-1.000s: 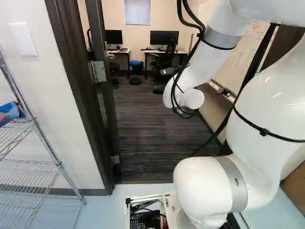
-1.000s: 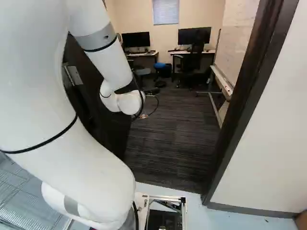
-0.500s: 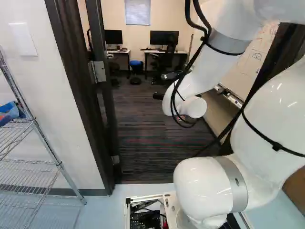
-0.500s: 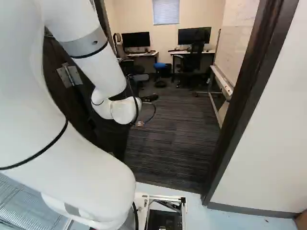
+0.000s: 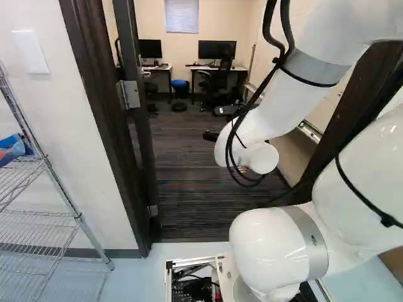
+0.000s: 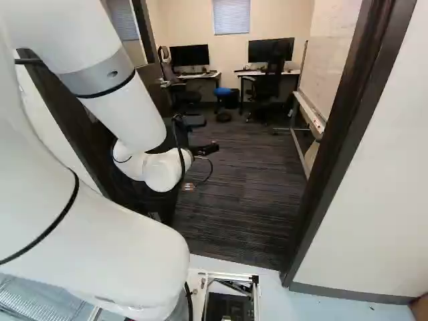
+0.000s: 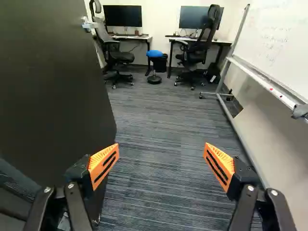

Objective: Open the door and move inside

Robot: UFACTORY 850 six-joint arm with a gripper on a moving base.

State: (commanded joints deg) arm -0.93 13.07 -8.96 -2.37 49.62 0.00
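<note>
The gripper (image 6: 206,149) shows in part beyond the white wrist in the right base view, inside the doorway. In the wrist view the gripper (image 7: 161,163) is open, its orange pads wide apart with only carpet visible between them. The dark door (image 7: 48,86) stands swung into the room, beside and behind one finger; whether they touch I cannot tell. Its handle (image 7: 89,25) is near the far edge. In the left base view, the door's hinge (image 5: 131,94) shows beside the frame (image 5: 104,119). The arm hides part of the door in the right base view.
Carpet (image 7: 163,115) runs through the doorway. A whiteboard on a stand (image 7: 269,82) lines one side; desks, chairs and a blue stool (image 7: 154,54) stand at the back. The other frame post (image 6: 348,120) and a wire shelf (image 5: 47,163) flank the base.
The base has not moved. My wrist has drawn lower and closer, shifting left in the right base view and slightly right in the left one. More of the gripper shows past it.
</note>
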